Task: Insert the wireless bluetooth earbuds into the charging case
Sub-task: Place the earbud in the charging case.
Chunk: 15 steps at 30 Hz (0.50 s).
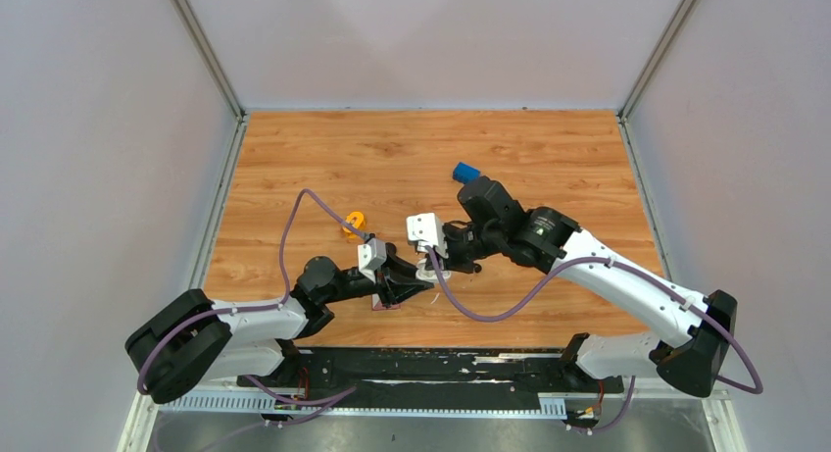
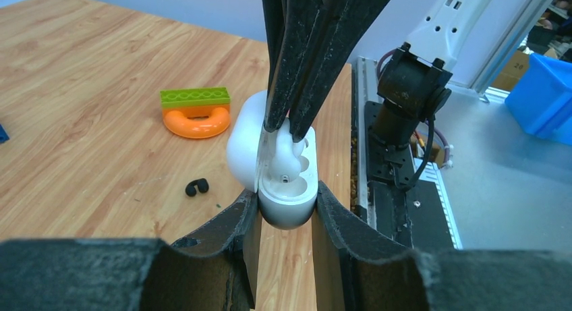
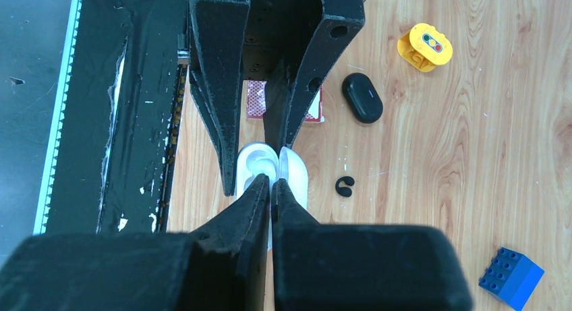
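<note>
The white charging case [image 2: 289, 213] stands open, its lid [image 2: 241, 139] swung to the left. My left gripper [image 2: 287, 204] is shut on the case's base, one finger on each side. It also shows in the top view [image 1: 407, 283]. My right gripper [image 2: 287, 125] comes down from above with its jaws together and its tips inside the open case [image 3: 254, 164]. A white earbud is between its tips [image 3: 272, 183]. One black C-shaped earbud [image 2: 197, 187] lies on the table beside the case, and shows in the right wrist view [image 3: 345, 186]. The white earbud shows in the left wrist view.
An orange ring with a green brick [image 2: 195, 112] lies beyond the earbud. A black oval object [image 3: 362, 97], a small red card [image 3: 255, 98] and a blue block [image 1: 465, 171] lie on the wooden table. The black base rail [image 3: 135, 122] runs along the table's near edge.
</note>
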### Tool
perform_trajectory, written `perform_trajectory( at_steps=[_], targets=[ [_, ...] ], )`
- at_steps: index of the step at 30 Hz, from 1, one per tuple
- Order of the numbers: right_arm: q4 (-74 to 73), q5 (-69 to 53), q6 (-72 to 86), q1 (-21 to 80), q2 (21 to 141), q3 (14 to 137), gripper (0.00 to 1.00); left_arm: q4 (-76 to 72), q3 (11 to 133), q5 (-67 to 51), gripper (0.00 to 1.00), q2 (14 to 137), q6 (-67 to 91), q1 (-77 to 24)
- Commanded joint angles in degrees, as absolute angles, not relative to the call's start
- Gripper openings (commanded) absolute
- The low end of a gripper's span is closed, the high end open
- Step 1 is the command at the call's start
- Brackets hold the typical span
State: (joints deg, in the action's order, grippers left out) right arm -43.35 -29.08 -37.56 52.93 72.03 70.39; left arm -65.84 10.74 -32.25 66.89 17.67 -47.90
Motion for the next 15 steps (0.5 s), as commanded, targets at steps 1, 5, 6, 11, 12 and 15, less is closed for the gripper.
perform_trajectory(
  at_steps=[1, 5, 6, 11, 12, 15],
  targets=[
    [-40.9, -30.04, -36.48, 53.44, 72.33, 69.91, 0.0, -69.64, 10.57, -31.41, 0.0, 66.52, 17.23, -47.81],
    [-40.66, -30.23, -36.39, 53.78, 72.66, 69.66, 0.0, -69.61, 10.4, -31.02, 0.0, 66.32, 17.1, -47.81],
    [-40.61, -30.16, -36.39, 53.91, 72.64, 69.61, 0.0, -69.62, 10.39, -30.92, 0.0, 66.34, 17.06, -47.81],
    [-40.62, -30.04, -36.54, 54.03, 72.72, 69.61, 0.0, -69.71, 10.42, -30.87, 0.0, 66.44, 17.04, -47.81],
    [-40.73, -29.76, -36.62, 54.11, 72.8, 69.71, 0.0, -69.77, 10.41, -30.84, 0.0, 66.45, 17.05, -47.81],
    [-41.03, -28.36, -37.3, 54.55, 73.01, 69.34, 0.01, -69.93, 10.34, -30.68, 0.0, 66.27, 16.97, -47.81]
  ],
)
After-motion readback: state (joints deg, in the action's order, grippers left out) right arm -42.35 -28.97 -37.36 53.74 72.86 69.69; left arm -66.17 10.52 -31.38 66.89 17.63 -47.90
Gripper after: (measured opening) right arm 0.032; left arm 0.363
